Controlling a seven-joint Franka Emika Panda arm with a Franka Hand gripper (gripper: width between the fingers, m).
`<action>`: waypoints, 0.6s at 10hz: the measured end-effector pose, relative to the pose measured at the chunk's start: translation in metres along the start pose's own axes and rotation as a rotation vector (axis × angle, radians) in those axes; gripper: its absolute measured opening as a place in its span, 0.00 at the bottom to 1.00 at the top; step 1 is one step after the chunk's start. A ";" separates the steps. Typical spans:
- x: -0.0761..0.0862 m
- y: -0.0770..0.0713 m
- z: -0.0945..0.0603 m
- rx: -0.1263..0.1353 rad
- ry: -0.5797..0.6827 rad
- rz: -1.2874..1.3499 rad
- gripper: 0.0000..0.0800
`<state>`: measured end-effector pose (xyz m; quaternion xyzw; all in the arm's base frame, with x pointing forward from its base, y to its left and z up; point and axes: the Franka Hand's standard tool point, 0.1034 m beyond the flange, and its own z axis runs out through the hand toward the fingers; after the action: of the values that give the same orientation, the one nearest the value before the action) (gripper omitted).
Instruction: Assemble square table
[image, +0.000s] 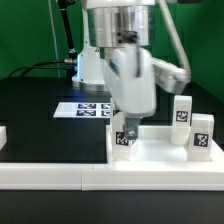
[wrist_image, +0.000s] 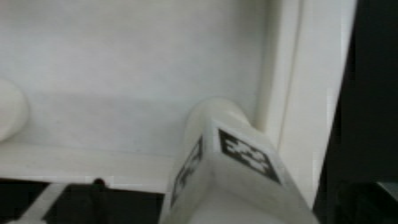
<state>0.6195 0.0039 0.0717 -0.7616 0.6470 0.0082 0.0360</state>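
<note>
Gripper (image: 127, 128) hangs over a tagged leg (image: 124, 138) standing on the tabletop slab (image: 160, 152) w/ jaws spread, not gripping; two spare legs (image: 192, 125) stand on the slab's far side, prob staged for screwing in

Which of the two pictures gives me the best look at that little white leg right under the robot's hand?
The wrist view: the leg fills much of the picture, with its black-and-white tag plain to see. In the exterior view the same leg is small, its top hidden behind the robot's hand, though its place on the square table shows.
</note>
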 end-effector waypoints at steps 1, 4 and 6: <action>0.001 0.000 0.000 0.000 0.001 -0.068 0.81; -0.004 -0.002 0.002 -0.006 0.040 -0.481 0.81; -0.007 -0.008 0.004 -0.010 0.081 -0.827 0.81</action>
<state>0.6264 0.0124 0.0686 -0.9572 0.2873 -0.0337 0.0071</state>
